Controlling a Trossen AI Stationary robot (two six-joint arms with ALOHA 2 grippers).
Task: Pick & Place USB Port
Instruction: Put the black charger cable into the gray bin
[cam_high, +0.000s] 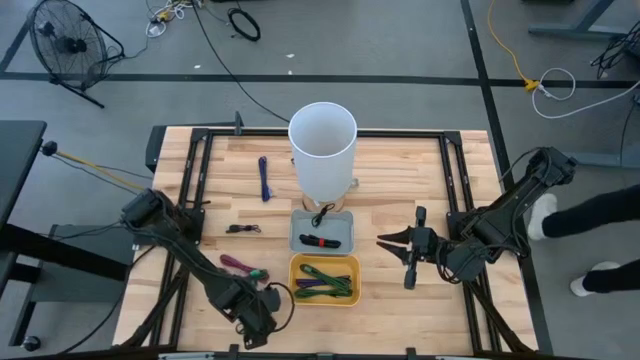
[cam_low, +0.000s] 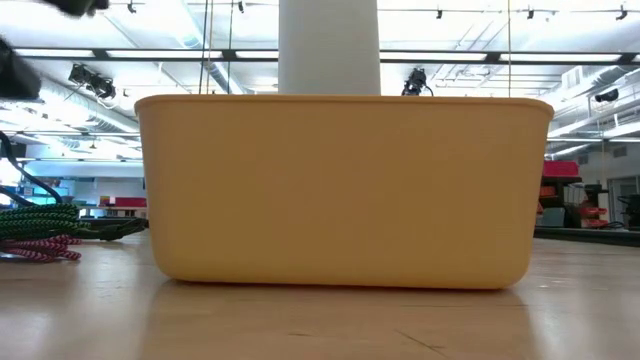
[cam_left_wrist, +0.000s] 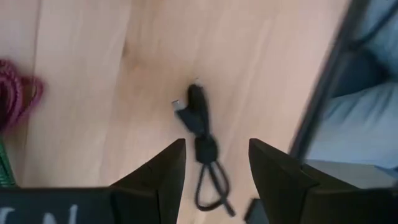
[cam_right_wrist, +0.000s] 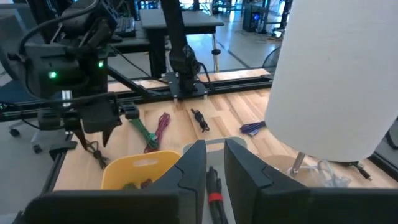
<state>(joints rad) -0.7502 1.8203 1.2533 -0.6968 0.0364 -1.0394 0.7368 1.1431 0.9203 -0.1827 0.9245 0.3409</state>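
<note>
**Directly below: left end effector poised over the short black USB cable**

Plainly, the left end effector (cam_left_wrist: 214, 168) is the nearer one. Its wrist view shows it above the USB cable (cam_left_wrist: 200, 142), fingers spread and released, nothing between them. The cable runs out from the gap between the fingers toward twelve o'clock in that picture, so its long axis lies along the direction the wrist looks, across the line on which the fingers would shut. A straight descent looks enough to bracket it.

In the high view the left end effector (cam_high: 262, 312) sits near the front edge of the tabletop (cam_high: 400, 190), at about eight o'clock from the yellow bin (cam_high: 324, 279). The cable shows there only as a thin dark loop beside it.

The cable is short, thin and black: a small metal-tipped plug at the far end, a thicker moulded section behind it, then a folded loop nearest the fingers. It lies flat on bare wood, apart from the pink cord (cam_left_wrist: 15, 99).

The right end effector (cam_high: 398, 241) waits at three o'clock from the grey tray (cam_high: 322, 230), fingers parted and holding nothing.
</note>
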